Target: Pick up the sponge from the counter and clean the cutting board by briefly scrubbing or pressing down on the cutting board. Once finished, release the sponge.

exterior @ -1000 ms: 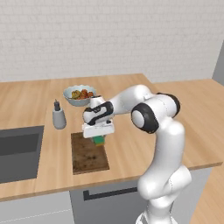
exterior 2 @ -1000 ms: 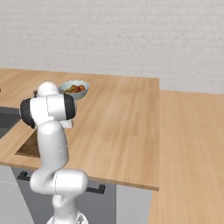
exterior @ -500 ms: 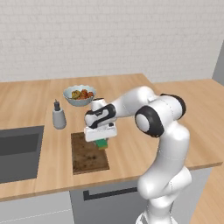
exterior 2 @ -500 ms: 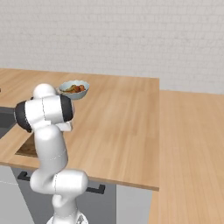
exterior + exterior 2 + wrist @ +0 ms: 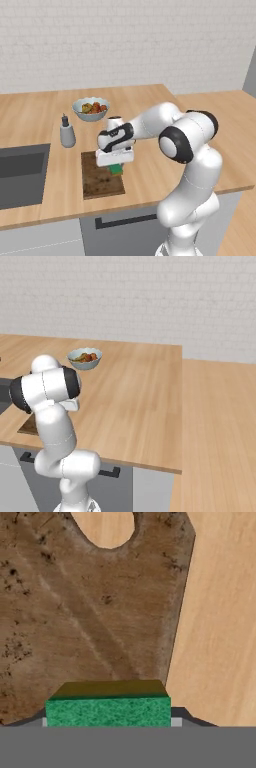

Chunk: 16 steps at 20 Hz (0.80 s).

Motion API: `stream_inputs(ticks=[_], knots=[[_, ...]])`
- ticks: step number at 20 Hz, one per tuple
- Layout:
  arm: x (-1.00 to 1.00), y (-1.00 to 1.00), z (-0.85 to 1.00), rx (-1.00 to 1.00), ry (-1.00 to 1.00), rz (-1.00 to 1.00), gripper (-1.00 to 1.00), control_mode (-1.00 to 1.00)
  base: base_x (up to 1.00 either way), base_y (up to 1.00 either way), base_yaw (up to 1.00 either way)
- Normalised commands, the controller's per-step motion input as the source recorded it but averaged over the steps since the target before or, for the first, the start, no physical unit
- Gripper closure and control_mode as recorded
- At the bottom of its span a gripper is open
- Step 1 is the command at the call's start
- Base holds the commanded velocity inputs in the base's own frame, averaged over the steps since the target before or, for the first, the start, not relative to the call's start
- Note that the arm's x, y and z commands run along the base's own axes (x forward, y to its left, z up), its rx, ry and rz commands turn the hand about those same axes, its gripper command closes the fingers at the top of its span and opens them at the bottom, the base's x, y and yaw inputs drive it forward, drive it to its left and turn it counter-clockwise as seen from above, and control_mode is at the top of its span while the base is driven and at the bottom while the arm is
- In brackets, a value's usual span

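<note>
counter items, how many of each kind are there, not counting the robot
Dark brown wooden cutting board: 1
Small green sponge with a yellowish layer, held between the jaws: 1
Pale bowl of colourful food: 1
Grey dispenser bottle: 1
Dark grey inset sink: 1
Total: 5

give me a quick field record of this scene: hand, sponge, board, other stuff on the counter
hand: shut on the sponge, over the cutting board's right edge
sponge: green, gripped between the fingertips, above the board
cutting board: dark brown, speckled, flat on the counter, handle hole away from the front edge
counter: light wood, sink at left
bowl: food inside, behind the board
dispenser: grey, upright, left of the bowl
</note>
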Motion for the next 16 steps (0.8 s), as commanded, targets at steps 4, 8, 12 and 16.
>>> stream_inputs(ticks=[4, 8, 12, 16], knots=[[0.00, 0.36, -0.04, 0.10, 0.00, 0.00, 1.00, -1.00, 0.00, 0.00, 0.00], [0.00, 0.71, 0.00, 0.02, 0.00, 0.00, 1.00, -1.00, 0.00, 0.00, 0.00], [0.00, 0.95, 0.00, 0.00, -0.05, 0.00, 1.00, -1.00, 0.00, 0.00, 0.00], [0.00, 0.91, 0.02, -0.06, -0.11, 0.00, 1.00, -1.00, 0.00, 0.00, 0.00]])
